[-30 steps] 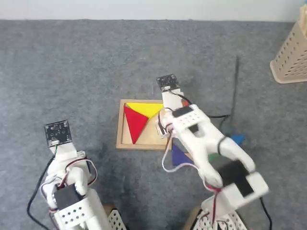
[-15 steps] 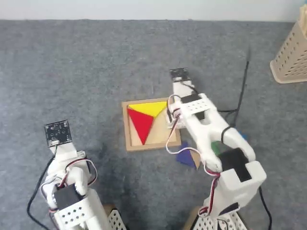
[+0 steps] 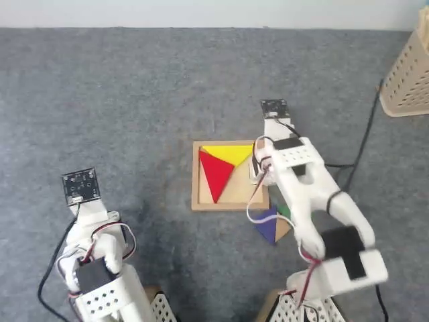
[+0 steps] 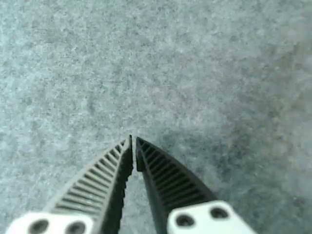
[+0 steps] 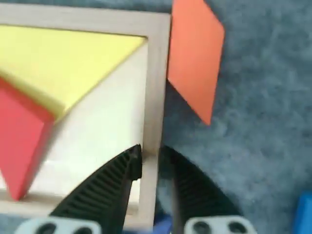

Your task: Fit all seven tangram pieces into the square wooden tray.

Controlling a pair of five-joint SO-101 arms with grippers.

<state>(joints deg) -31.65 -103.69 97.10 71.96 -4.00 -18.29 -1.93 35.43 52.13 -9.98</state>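
Note:
The square wooden tray lies mid-table with a yellow triangle and a red triangle inside it. My right gripper is shut on the tray's right rim, one finger inside the tray and one outside. An orange parallelogram lies on the carpet just beyond that rim. The yellow triangle and the red triangle lie beside the inner finger. A dark blue triangle, a green piece and a tan piece peek out under the right arm. My left gripper is shut over bare carpet.
A cream slotted basket stands at the far right edge. A black cable runs across the carpet right of the tray. A blue piece shows at the right wrist view's edge. The left arm sits at the near left.
The right gripper has dragged the tray to the right across the carpet, turning it slightly. The cable swung right too. The left arm has kept still.

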